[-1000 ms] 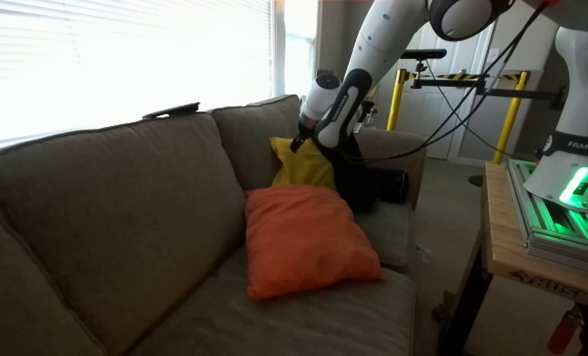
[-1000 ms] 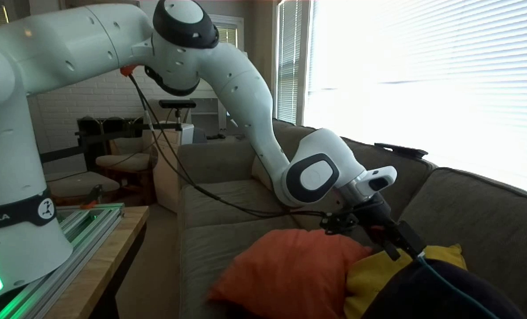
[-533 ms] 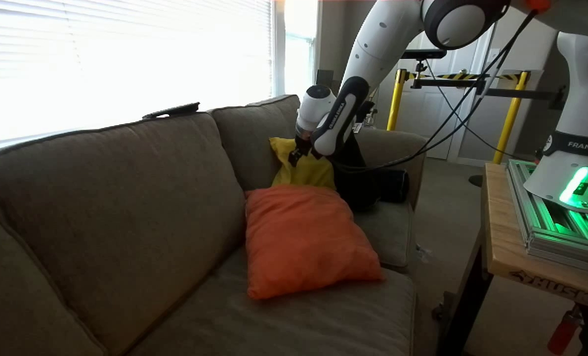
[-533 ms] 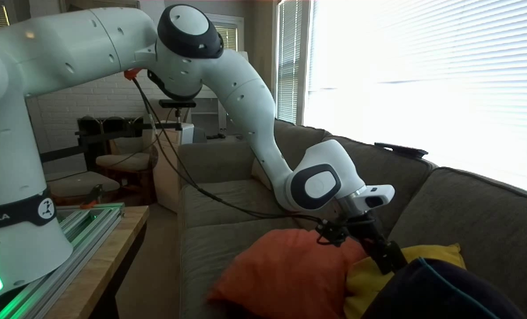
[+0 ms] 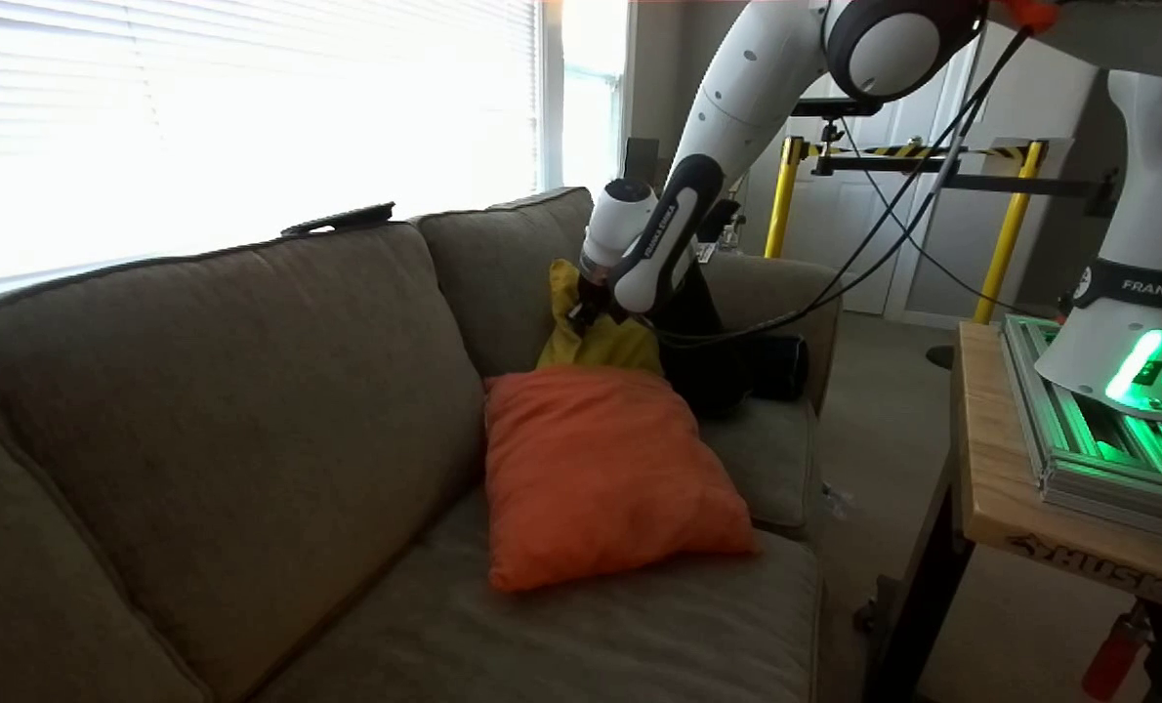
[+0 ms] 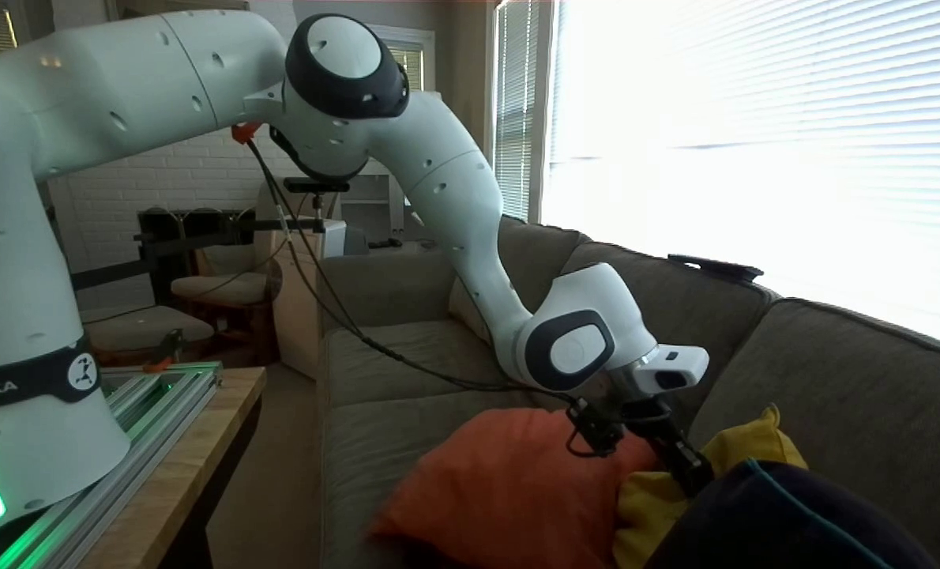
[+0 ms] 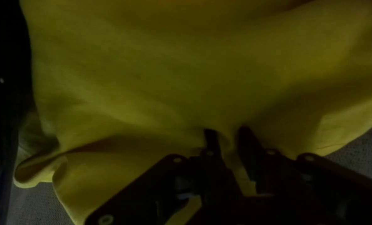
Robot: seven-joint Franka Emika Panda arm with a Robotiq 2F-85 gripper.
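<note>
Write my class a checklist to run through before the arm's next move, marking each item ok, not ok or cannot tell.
1. Fingers on the yellow pillow: ok; cloth bunches between them in the wrist view.
2. Grip firm: cannot tell; the wrist view is dark and blurred.
3. Space around the yellow pillow: not ok; the orange pillow and dark pillow crowd it.
4. Cables clear of pillows: cannot tell; they pass near the orange one in an exterior view.
5. Arm clear of the black object atop the couch: ok; apart in both exterior views.
</note>
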